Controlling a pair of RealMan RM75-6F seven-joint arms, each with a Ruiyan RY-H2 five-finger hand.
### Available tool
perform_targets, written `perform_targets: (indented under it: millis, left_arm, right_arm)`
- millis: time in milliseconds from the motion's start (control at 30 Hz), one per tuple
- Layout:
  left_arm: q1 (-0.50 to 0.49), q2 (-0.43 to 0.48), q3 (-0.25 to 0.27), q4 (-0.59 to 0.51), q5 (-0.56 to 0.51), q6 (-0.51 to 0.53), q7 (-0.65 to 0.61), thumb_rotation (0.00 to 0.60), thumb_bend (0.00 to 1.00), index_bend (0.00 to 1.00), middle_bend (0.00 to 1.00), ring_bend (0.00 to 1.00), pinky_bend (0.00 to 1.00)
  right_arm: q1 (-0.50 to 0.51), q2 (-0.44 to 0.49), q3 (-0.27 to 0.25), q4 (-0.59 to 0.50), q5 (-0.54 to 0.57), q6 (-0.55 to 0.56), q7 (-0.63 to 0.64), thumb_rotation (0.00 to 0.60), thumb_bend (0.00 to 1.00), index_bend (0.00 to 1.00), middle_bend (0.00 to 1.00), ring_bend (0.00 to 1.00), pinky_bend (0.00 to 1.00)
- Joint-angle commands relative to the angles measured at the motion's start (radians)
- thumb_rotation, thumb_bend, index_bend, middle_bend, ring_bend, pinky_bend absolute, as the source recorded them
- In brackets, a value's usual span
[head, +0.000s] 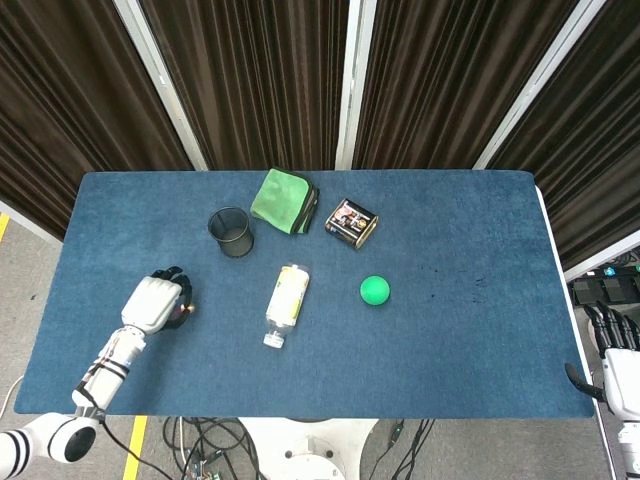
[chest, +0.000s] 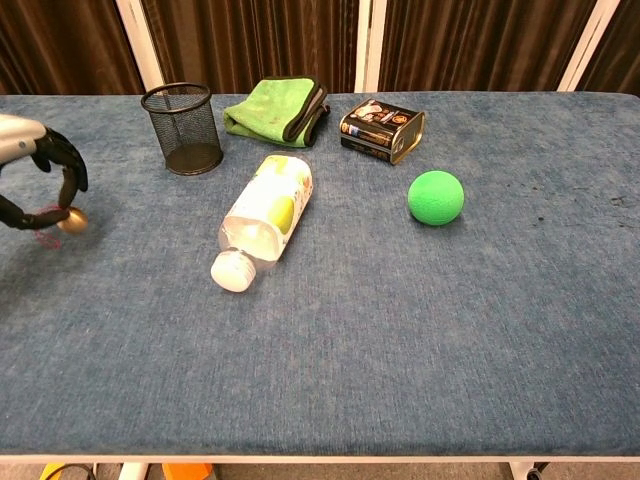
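Left hand (chest: 35, 185) at left edge of frame, pinching small brass knob (chest: 71, 221) with pink tuft just above surface (chest: 400, 330); likely light, hard, slippery, best pinched at sides; right hand (head: 612, 345) empty, off surface at lower right

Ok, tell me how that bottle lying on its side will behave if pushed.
The bottle lies on its round side, so it would probably roll if nudged sideways. It looks like clear thin plastic, likely light and slightly squashy. The blue cloth beneath may slow it.

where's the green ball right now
The green ball lies on the blue table right of centre in the chest view, just right of the lying bottle and in front of the small dark box.
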Motion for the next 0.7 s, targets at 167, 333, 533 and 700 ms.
perform_targets:
  millis: [167, 333, 533, 700]
  left_arm:
    - [-0.001, 0.191, -0.096, -0.232, -0.045, 0.062, -0.004, 0.6, 0.41, 0.61, 0.35, 0.17, 0.3]
    - [-0.003, 0.271, -0.121, -0.33, -0.051, 0.058, -0.053, 0.6, 0.41, 0.62, 0.36, 0.17, 0.3]
    - [-0.008, 0.236, -0.084, -0.332, -0.093, 0.022, -0.014, 0.6, 0.41, 0.63, 0.36, 0.17, 0.3]
    - [-0.049, 0.277, -0.061, -0.297, -0.087, -0.1, -0.054, 0.6, 0.42, 0.63, 0.36, 0.17, 0.3]
  right_arm:
    - [-0.001, 0.002, 0.002, -0.002, -0.002, 0.006, 0.002, 0.6, 0.18, 0.0, 0.0, 0.0, 0.0]
    - [0.001, -0.003, 0.0, 0.002, -0.003, 0.0, 0.005, 0.6, 0.18, 0.0, 0.0, 0.0, 0.0]
    - [0.001, -0.004, 0.001, 0.003, -0.005, 0.004, 0.006, 0.6, 0.18, 0.0, 0.0, 0.0, 0.0]
    - [0.001, -0.003, 0.002, 0.003, 0.0, 0.001, 0.008, 0.6, 0.18, 0.0, 0.0, 0.0, 0.0]
